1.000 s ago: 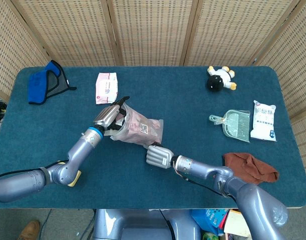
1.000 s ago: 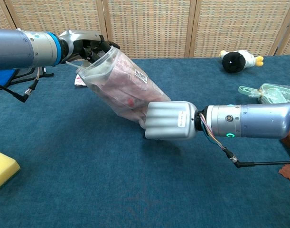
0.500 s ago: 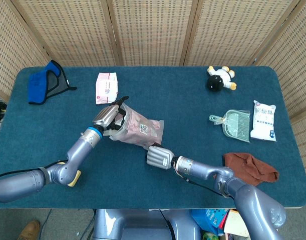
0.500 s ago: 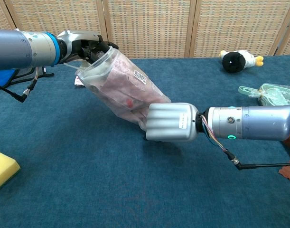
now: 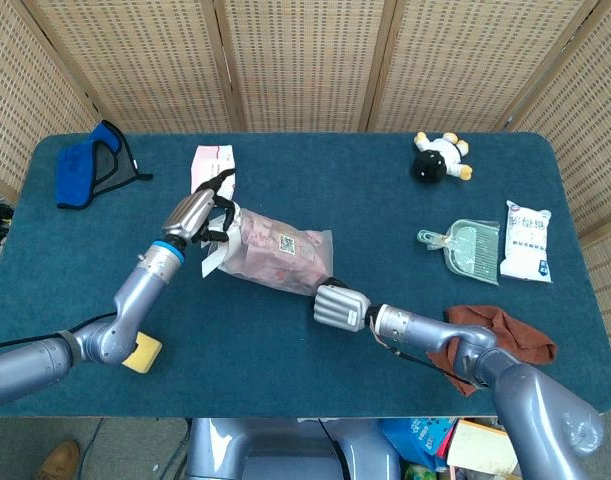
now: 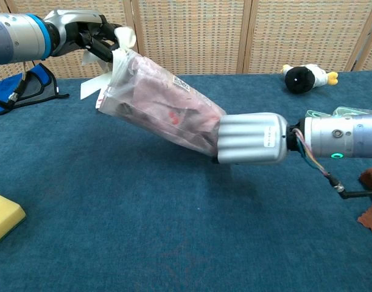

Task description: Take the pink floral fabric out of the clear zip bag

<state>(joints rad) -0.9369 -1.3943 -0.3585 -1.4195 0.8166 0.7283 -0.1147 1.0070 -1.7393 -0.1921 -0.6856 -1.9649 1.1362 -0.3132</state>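
- Dark teal cloth-covered table [image 5: 365,210] stands before woven wicker screens [image 5: 305,60].
- Clear plastic zip bag [image 6: 164,106] hangs above the table, the pink floral fabric [image 6: 155,100] mostly inside.
- Left hand [image 6: 91,36] pinches the fabric's white end, sticking out of the bag's mouth.
- Right hand [image 6: 252,139] grips the bag's bottom end.

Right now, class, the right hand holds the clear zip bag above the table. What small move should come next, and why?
Probably the left hand should pull the pink floral fabric it holds out of the bag. The fabric's white end sticks out of the clear zip bag, the left hand holds that end, and the right hand holds the bag's bottom end, with the bag between them.
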